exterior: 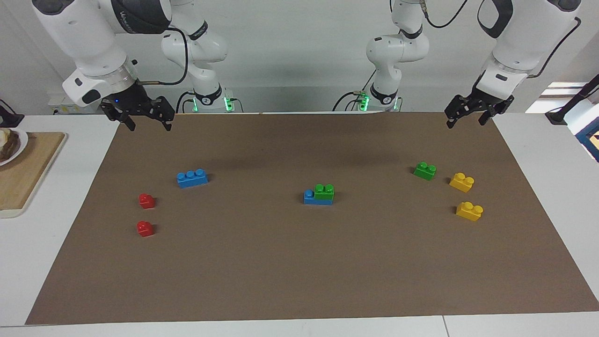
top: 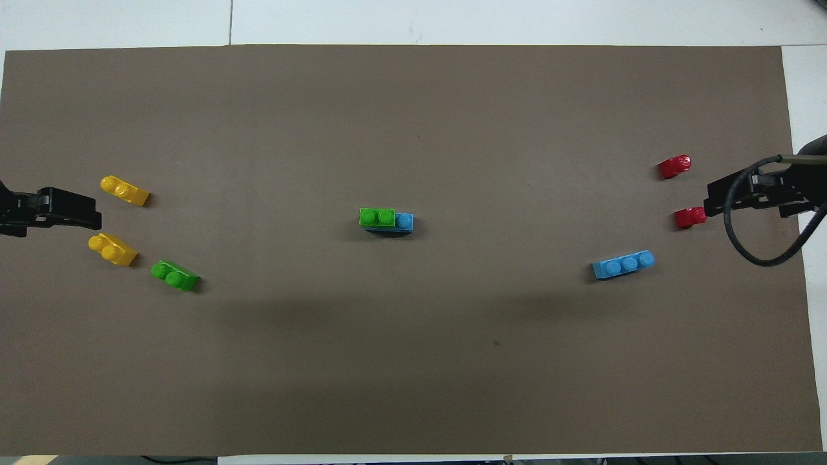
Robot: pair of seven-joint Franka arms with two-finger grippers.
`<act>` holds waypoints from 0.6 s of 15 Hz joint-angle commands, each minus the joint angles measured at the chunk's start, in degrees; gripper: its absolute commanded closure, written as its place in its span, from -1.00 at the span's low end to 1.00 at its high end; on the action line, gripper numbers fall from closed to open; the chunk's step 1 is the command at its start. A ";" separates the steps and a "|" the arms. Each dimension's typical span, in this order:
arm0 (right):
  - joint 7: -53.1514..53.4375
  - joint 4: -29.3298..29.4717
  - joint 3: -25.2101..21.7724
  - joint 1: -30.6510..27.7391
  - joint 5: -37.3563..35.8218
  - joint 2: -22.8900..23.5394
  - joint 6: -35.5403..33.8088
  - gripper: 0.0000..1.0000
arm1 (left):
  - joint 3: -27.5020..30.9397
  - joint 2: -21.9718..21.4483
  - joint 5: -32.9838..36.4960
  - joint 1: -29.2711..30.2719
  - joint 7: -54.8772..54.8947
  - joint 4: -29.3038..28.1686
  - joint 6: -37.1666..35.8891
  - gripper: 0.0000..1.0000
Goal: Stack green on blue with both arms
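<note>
The stacked green brick (exterior: 324, 192) covered two of the central blue brick's (exterior: 309, 196) studs, among two green, two blue, two red and two yellow bricks, while the left gripper (exterior: 468, 116) and right gripper (exterior: 147, 119) hung spread wide, empty, over the middle of the mat's (exterior: 299, 271) left and right edges.

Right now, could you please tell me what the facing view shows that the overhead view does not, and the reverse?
Only the facing view shows the arms' white bodies and bases, and a wooden board off the mat. Both views show the white table at the mat's end farthest from the robots. Both show the green brick stacked on a blue brick, and both tools raised, left tool, right tool.
</note>
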 commanded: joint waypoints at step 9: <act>-1.59 0.17 0.81 -0.91 -3.07 -0.34 0.92 -1.00 | 0.46 2.58 -1.45 0.36 -2.62 4.97 -1.97 -1.00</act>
